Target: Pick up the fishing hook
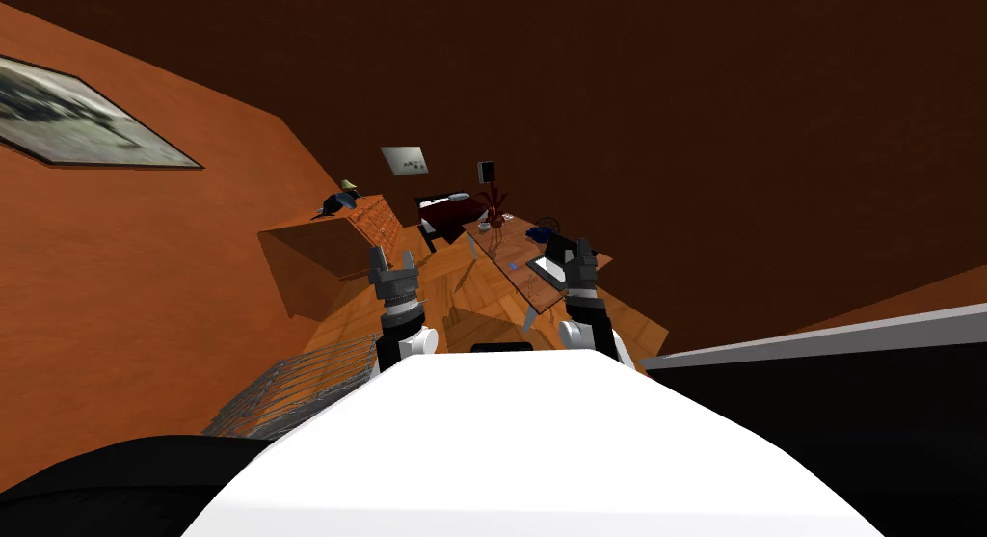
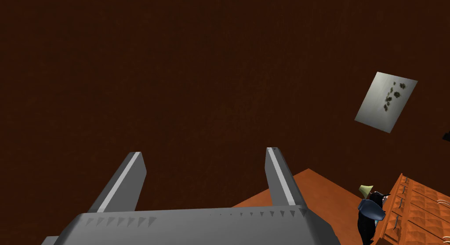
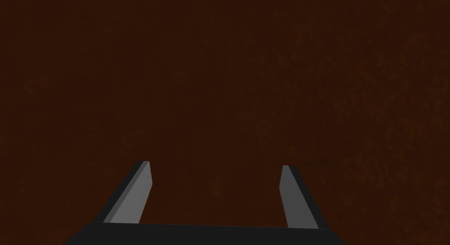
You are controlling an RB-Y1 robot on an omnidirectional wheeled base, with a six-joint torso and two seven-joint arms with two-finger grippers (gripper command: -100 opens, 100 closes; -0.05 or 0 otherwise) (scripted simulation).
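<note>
Plainly, the fishing hook is too small to make out, and I cannot tell where it lies. The head view shows a long wooden table [image 1: 501,256] running away across the parquet floor [image 1: 453,281], with several small things on top. An open dark laptop [image 1: 550,265] sits at the table's near end. A small pale blue item [image 1: 516,268] lies just beside it, too small to name. A blue object [image 1: 539,233] rests farther along the table. A red-leaved plant in a vase [image 1: 495,211] stands near the far end, with a small white dish [image 1: 483,227] beside it.

The right gripper [image 1: 575,251] hangs over the table's near end, in front of the laptop. In its wrist view the right gripper [image 3: 215,165] has its two fingers spread wide with nothing between them.

The left gripper [image 1: 393,264] is off the table's left side, above the floor. In its wrist view the left gripper [image 2: 204,152] also has its fingers parted and empty.

A wooden dresser [image 1: 333,244] stands well to the left of the table, against the orange wall. A dark figure [image 2: 371,211] with a blue part and a pale cap stands on its top. Beyond the table's far end is a low dark red piece of furniture [image 1: 451,213]. A grey wire rack [image 1: 289,398] lies nearer than the table and to its left.
</note>
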